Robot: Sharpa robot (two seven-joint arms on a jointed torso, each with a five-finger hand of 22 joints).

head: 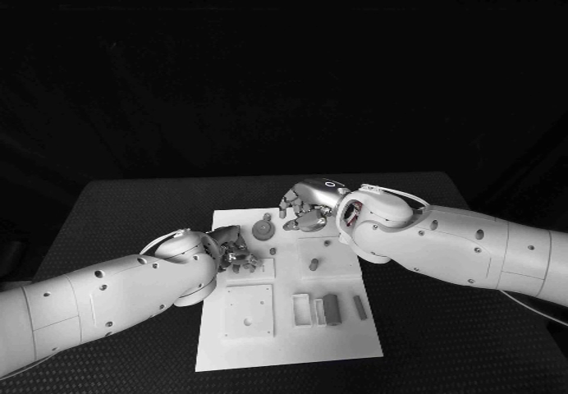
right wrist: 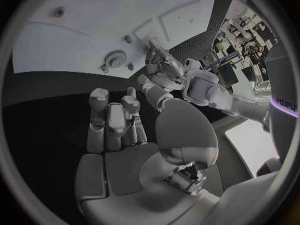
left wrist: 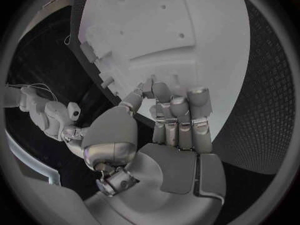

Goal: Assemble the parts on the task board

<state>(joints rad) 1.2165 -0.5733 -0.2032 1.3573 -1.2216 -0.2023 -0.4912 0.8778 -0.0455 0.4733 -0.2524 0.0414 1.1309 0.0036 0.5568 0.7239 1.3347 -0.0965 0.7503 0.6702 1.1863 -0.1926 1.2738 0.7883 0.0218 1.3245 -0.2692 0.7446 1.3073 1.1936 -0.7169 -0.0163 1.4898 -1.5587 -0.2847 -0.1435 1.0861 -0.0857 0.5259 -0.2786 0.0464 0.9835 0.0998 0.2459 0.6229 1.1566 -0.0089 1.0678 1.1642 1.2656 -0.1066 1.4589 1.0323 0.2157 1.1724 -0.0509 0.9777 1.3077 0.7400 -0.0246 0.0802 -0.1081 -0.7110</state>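
You have the board (head: 296, 345) lying lengthwise in the middle of the black table (head: 118, 213), with both hands over its far half. Your left hand (head: 233, 250) sits low at the board's left edge, just beyond a raised square plate (head: 256, 268); its fingers are curled in toward the palm, and in the left wrist view (left wrist: 178, 120) they bunch together above the white surface. You may have something small pinched there, but the fingertips hide it, so I cannot tell whether that hand holds anything. Your right hand (head: 310, 205) hovers at the board's far edge, fingers bent down and loosely drawn in; the right wrist view (right wrist: 115, 117) shows nothing in them.

Beside that hand lies a gear (head: 263, 226), flat on the board near the far end, seen also from the right wrist (right wrist: 115, 59). A short peg (head: 313, 264) stands near the middle of the board. Toward you, a larger square plate (head: 249, 312) occupies the left side, and a row of two open trays and a cylinder on its side lies to its right, close together, with one thin bar (head: 359, 308) at the end of the row
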